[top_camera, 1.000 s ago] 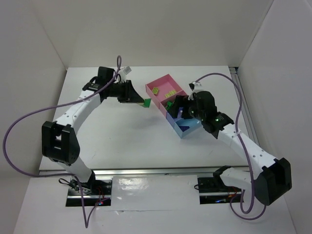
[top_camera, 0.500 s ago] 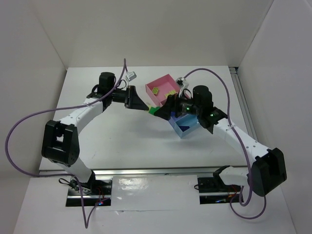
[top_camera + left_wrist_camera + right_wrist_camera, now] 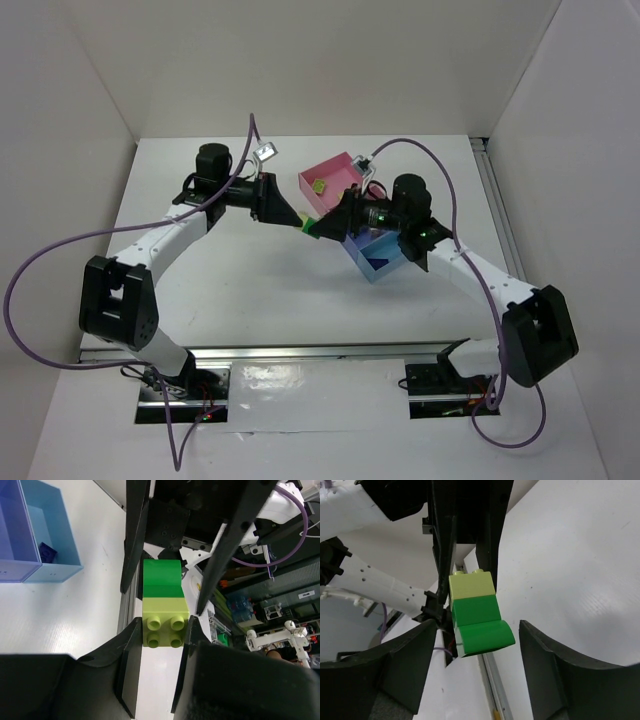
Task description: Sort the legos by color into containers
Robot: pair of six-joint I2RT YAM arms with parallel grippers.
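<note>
My left gripper [image 3: 161, 632] is shut on a pale yellow-green lego [image 3: 165, 629] that is stuck to a dark green lego [image 3: 161, 577], and holds the pair in the air. My right gripper [image 3: 477, 626] is open, its fingers [image 3: 407, 665] on either side of the dark green lego [image 3: 479, 625] with a gap on both sides. The yellow-green lego [image 3: 471, 585] sits behind it in the left jaws. In the top view the two grippers meet at the pair [image 3: 312, 228], left of the containers [image 3: 335, 178].
The row of trays runs from a pink one holding a yellow-green brick [image 3: 318, 186] to a light blue one [image 3: 386, 265]. The left wrist view shows the light blue tray [image 3: 52, 527] with a dark blue brick [image 3: 48, 552] and the dark blue tray [image 3: 15, 525].
My right gripper has swung left from over the trays to the left gripper and now straddles the dark green lego. The left gripper has moved slightly right with the pair.
</note>
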